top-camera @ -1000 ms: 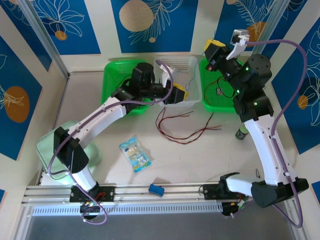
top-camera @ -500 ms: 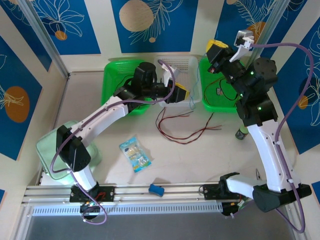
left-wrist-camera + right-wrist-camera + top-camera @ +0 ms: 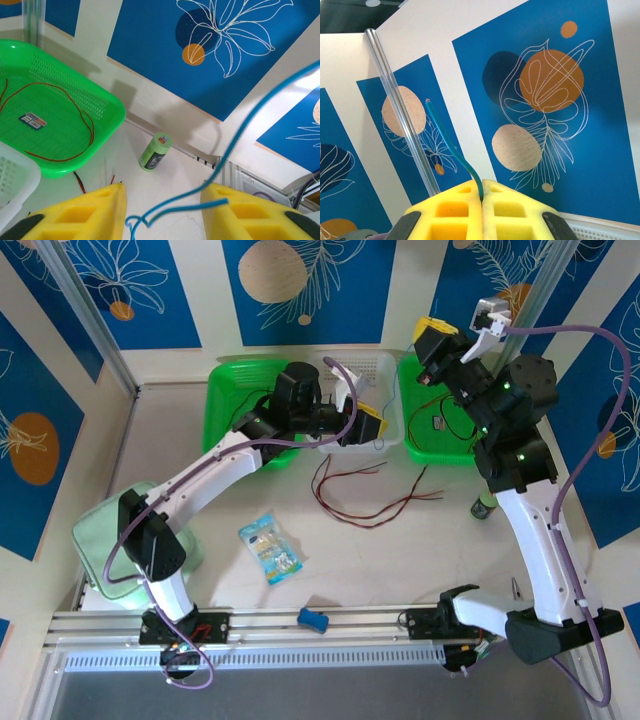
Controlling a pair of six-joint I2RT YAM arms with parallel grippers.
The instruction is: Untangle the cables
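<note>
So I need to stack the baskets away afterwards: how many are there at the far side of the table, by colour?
Green: 2, the left green basket and the right green basket
White: 1, the white basket between them
Total: 3

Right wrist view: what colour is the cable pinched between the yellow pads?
Teal blue; the cable shows best in the right wrist view.

My left gripper (image 3: 368, 426): at 12 o'clock, over the white basket (image 3: 372, 364).
My right gripper (image 3: 432, 340): at 1 o'clock, above the green basket (image 3: 440, 459).
The blue cable (image 3: 394, 400): hangs from my right gripper toward my left one.
The red cables (image 3: 372, 492): loose on the table, in the middle.
</note>
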